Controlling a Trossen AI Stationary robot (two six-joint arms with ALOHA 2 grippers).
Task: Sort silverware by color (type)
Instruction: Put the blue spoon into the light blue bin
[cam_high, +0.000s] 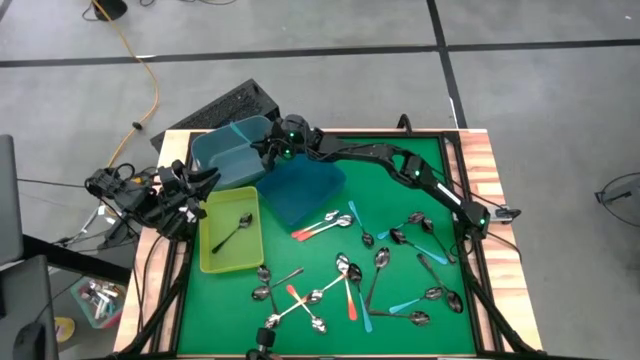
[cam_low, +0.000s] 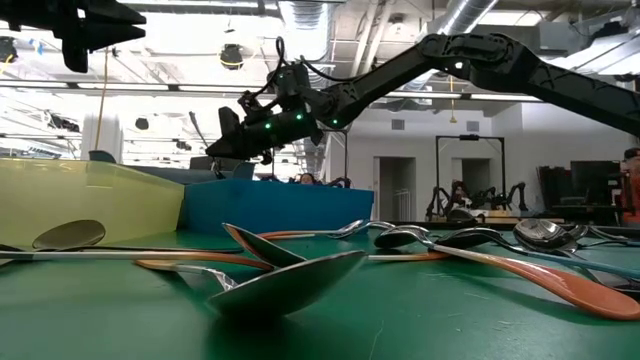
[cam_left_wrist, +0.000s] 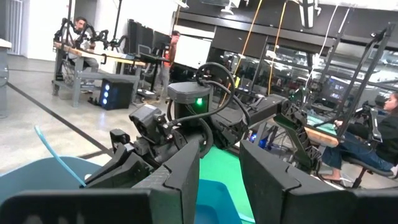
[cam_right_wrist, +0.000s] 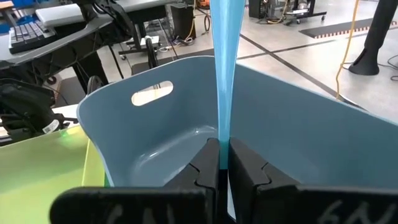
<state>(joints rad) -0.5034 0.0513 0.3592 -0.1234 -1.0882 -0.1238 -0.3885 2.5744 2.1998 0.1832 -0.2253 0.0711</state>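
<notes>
Right gripper (cam_right_wrist: 219, 163) over the grey-blue bin (cam_high: 232, 150)

We see its jaws pinching a teal-handled spoon (cam_right_wrist: 221, 62) (handle up) above that bin; left gripper (cam_left_wrist: 219, 180) waits with jaws spread, beside the yellow tray (cam_high: 206, 240); other spoons (cam_high: 350, 280) lie on the table (cam_high: 400, 160).

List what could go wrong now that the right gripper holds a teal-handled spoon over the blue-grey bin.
1. The right gripper pinches the teal-handled spoon only by a thin part, so it may slip or swing early.
2. It hangs near the wall of the blue-grey bin; released off-centre, it could drop into the yellow bin.
</notes>
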